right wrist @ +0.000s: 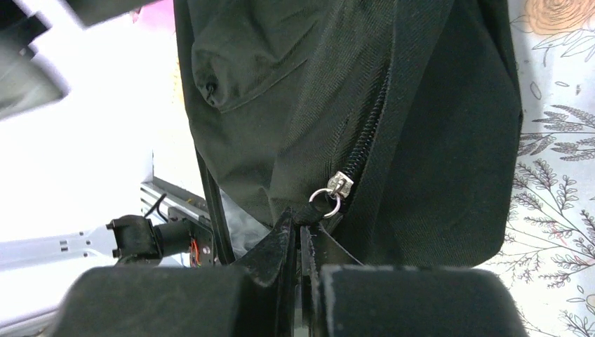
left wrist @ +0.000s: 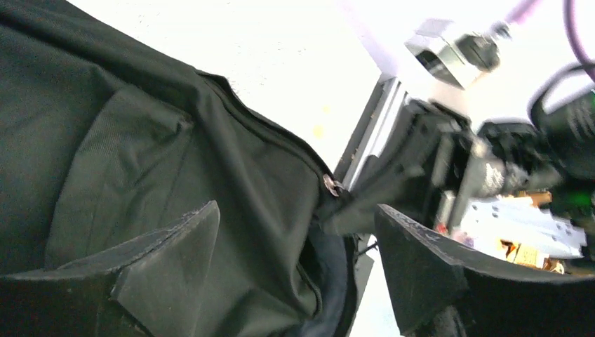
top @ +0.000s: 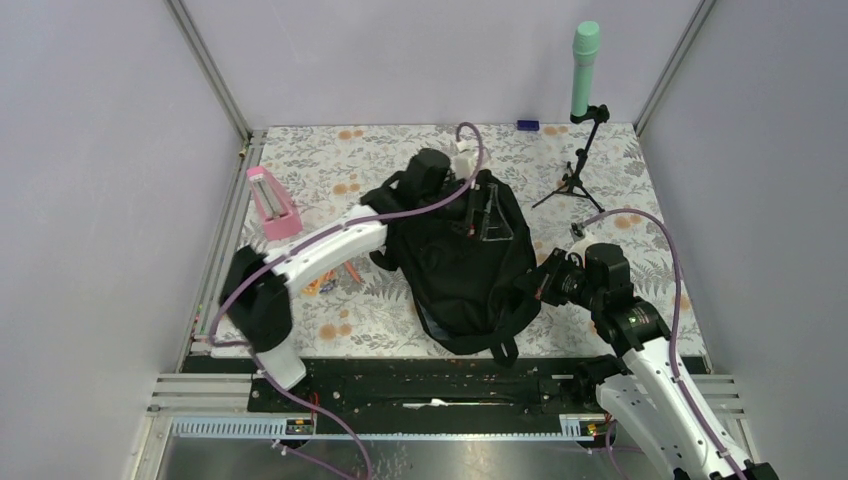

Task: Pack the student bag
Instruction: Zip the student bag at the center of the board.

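The student bag is a large black backpack lying on the floral table, straps trailing at its near edge. My right gripper is at the bag's right edge. In the right wrist view it is shut on the black pull strap hanging from the silver zip ring. My left gripper is over the bag's far part. In the left wrist view it is open, with bag fabric and a zip slider between its fingers; it holds nothing.
A pink box stands at the left. Orange items lie under the left arm. A small tripod with a green cylinder stands at the back right, and a small blue object lies by the back wall.
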Controlling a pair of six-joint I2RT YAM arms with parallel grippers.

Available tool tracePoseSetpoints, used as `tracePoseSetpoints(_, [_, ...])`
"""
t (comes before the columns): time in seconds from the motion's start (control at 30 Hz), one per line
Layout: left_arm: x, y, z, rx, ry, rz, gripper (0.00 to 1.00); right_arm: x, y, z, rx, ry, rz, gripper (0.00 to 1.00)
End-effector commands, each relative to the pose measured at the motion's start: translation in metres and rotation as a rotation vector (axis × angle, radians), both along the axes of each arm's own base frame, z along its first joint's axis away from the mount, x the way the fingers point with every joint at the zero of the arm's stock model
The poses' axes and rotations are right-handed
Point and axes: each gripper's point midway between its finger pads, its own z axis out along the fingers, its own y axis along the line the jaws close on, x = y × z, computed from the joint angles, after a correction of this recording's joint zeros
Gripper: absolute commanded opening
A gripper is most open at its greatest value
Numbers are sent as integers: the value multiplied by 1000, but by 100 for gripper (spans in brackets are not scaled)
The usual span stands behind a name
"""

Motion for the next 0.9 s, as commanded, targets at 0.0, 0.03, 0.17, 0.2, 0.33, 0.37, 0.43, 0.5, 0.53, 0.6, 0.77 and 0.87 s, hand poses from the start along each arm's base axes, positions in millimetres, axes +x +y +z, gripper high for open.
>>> tracePoseSetpoints(0.0, [21,-32,-23,26,61,-2,86,-5,14,9,45,-100,123,0])
tracePoseSetpoints(0.03, [25,-38,-36,48,75,-4,87,-5,15,8,47,-104,129,0])
tracePoseSetpoints(0.17, [31,-54,-60,106,89,-7,88,-10,16,5,51,-108,148,0])
tracePoseSetpoints(0.2, [31,-56,-62,108,84,2,88,-10,16,5,51,-110,150,0])
tracePoseSetpoints(0.33, [33,-55,-51,122,-37,74,86,-11,16,2,52,-101,145,0])
tracePoseSetpoints(0.37, [34,-55,-42,104,-64,98,84,-11,16,2,53,-100,145,0])
tracePoseSetpoints(0.43, [35,-52,-31,77,-90,146,81,-11,16,2,55,-99,142,0])
tracePoseSetpoints(0.5, [32,-54,-25,50,-91,159,79,-11,16,3,56,-102,142,0])
tracePoseSetpoints(0.53, [29,-57,-25,45,-80,152,79,-11,16,3,56,-102,142,0])
tracePoseSetpoints(0.6, [22,-65,-36,57,-37,122,79,-11,16,4,57,-105,142,0])
tracePoseSetpoints(0.77, [7,-86,-53,82,20,61,78,-11,16,4,58,-105,144,0])
tracePoseSetpoints(0.87, [2,-94,-61,100,43,37,70,-12,15,5,60,-110,141,0])
